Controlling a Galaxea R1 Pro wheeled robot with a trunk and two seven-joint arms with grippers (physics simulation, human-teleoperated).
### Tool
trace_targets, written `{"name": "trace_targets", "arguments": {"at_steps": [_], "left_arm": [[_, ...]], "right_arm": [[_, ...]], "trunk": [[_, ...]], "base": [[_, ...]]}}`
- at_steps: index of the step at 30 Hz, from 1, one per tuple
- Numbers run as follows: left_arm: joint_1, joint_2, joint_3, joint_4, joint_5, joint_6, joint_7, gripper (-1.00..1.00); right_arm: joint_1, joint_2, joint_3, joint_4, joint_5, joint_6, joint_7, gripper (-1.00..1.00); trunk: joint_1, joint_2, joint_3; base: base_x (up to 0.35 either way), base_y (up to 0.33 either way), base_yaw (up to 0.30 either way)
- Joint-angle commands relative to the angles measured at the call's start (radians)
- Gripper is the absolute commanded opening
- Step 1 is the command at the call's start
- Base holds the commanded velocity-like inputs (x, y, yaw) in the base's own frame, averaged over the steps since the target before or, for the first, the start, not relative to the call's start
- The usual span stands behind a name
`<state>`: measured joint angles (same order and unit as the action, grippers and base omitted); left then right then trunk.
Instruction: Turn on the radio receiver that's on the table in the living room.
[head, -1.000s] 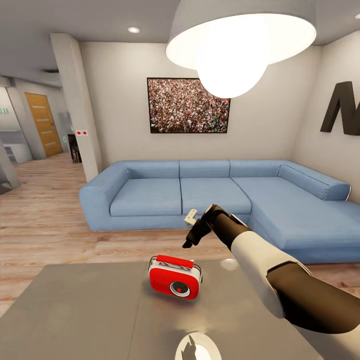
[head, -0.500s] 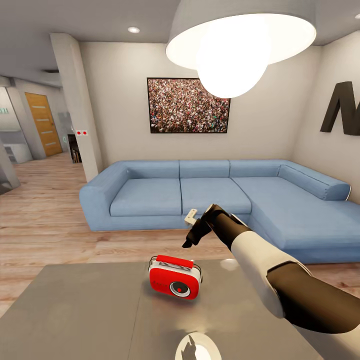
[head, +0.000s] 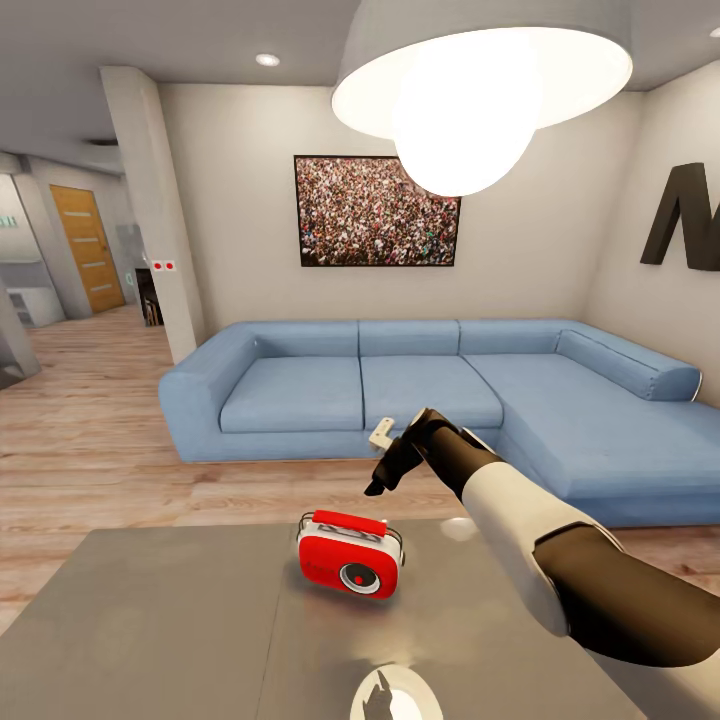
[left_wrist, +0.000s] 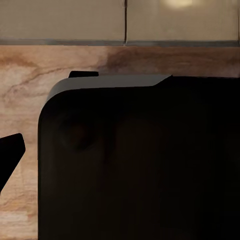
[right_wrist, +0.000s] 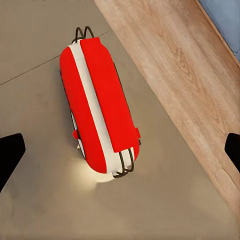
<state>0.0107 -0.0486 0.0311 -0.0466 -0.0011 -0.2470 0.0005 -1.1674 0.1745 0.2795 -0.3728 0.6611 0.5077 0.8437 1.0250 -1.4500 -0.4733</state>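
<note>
The red radio receiver (head: 350, 565) with white trim and a round front dial stands upright on the glossy grey table (head: 170, 620), near its far edge. My right gripper (head: 385, 470) hangs above and slightly behind it, pointing down, not touching. In the right wrist view the radio (right_wrist: 100, 105) lies between and below the widely spread fingertips (right_wrist: 10, 155), seen from above with its red handle along the top; the right gripper (right_wrist: 121, 150) is open and empty. In the left wrist view one dark fingertip (left_wrist: 10, 155) sits at the frame's edge beside a large dark body (left_wrist: 140, 160).
A blue L-shaped sofa (head: 420, 390) stands beyond the table across a strip of wood floor (head: 90, 450). A white dome pendant lamp (head: 480, 80) hangs overhead, mirrored in the tabletop. The crowd picture (head: 377, 210) is on the back wall; a hallway opens at left.
</note>
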Motion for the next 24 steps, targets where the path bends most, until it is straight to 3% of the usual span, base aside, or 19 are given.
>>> {"name": "trace_targets", "arguments": {"at_steps": [1, 7, 18, 24], "left_arm": [[0.000, -0.001, 0.000, -0.003, 0.000, -0.012, -0.001, 1.00], [0.000, -0.011, 0.001, -0.008, 0.000, -0.066, -0.002, 1.00], [0.000, -0.002, 0.004, -0.009, 0.004, -0.071, -0.004, 1.00], [0.000, -0.005, 0.001, -0.009, -0.002, -0.075, -0.004, 1.00]], "right_arm": [[0.000, 0.000, 0.000, 0.000, 0.000, 0.000, 0.000, 1.00], [0.000, 0.000, 0.000, 0.000, 0.000, 0.000, 0.000, 1.00], [0.000, 0.000, 0.000, 0.000, 0.000, -0.001, 0.000, 1.00], [0.000, 0.000, 0.001, 0.000, 0.000, -0.002, 0.001, 1.00]], "trunk": [[0.000, 0.000, 0.000], [0.000, 0.000, 0.000], [0.000, 0.000, 0.000], [0.000, 0.000, 0.000]], "base": [[0.000, 0.000, 0.000], [0.000, 0.000, 0.000], [0.067, 0.146, 0.000], [0.012, 0.019, 0.000]]}}
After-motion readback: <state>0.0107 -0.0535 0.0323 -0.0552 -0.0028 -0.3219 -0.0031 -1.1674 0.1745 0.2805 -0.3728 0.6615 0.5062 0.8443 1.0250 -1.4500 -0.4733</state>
